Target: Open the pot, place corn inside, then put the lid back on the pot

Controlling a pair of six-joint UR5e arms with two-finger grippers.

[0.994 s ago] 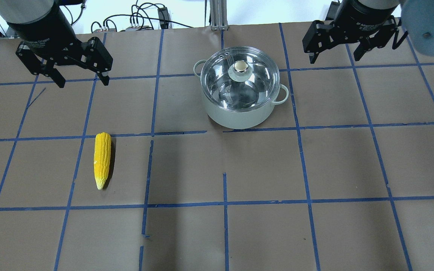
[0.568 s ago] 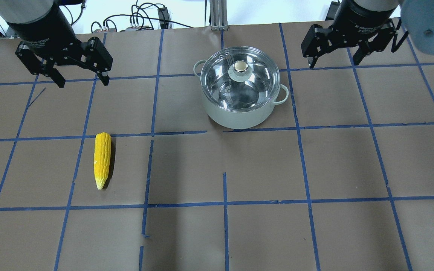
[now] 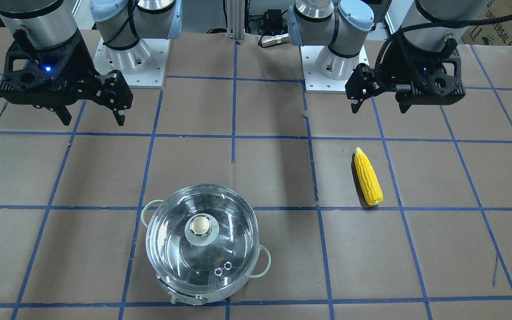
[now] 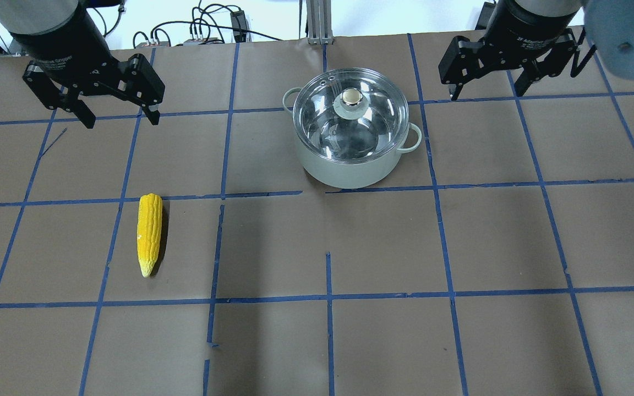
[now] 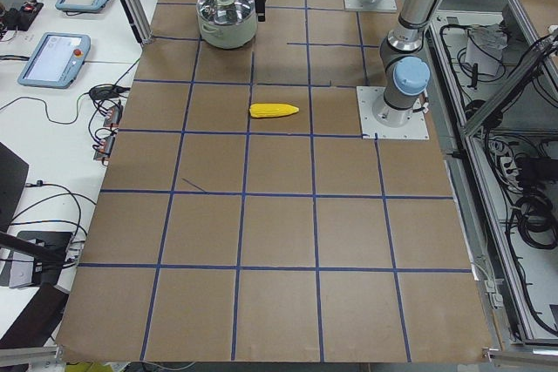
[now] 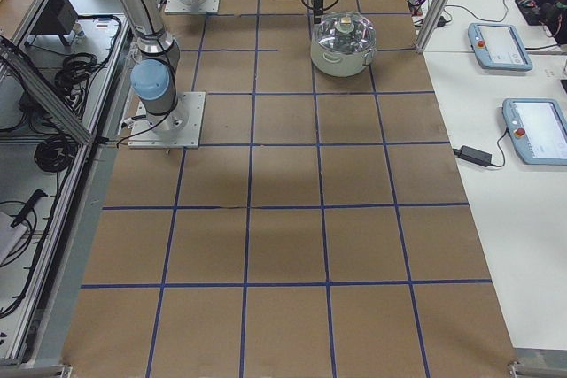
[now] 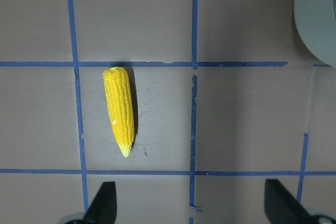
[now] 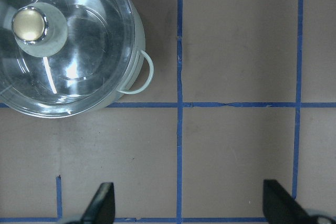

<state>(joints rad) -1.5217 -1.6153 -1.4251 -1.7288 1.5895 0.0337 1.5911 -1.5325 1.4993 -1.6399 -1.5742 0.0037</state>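
I have the pot [image 4: 350, 165] standing in the far middle of the table [image 4: 383, 247], and the lid [image 4: 372, 121] sits squarely on it, its knob [image 4: 351, 98] upright at the centre, so the pot's mouth is closed off. The two loop handles stick out to either side. The corn [image 4: 149, 234] lies flat on the brown paper well apart from the pot, on my left half, inside one taped square with its point towards the robot.

The left gripper [image 4: 121, 121] hangs above the table beyond the corn with its jaws spread wide and nothing between them. Its wrist camera looks straight down on the cob, with the fingertips [image 7: 105, 203] far apart at the bottom edge. The right gripper [image 4: 485, 93] hovers beside the pot on its right, touching nothing, jaws equally wide and empty. Its wrist view has the lidded pot off in the upper left corner rather than under the fingers.

Blue tape lines [image 4: 328, 297] grid the paper, cables [image 4: 207, 27] trail past the far edge, and two touch pendants [image 6: 518, 86] lie on the white side bench.

Against a second ago, the right gripper has crept slightly towards the pot. The left gripper, the corn, the pot and the lid have not shifted.
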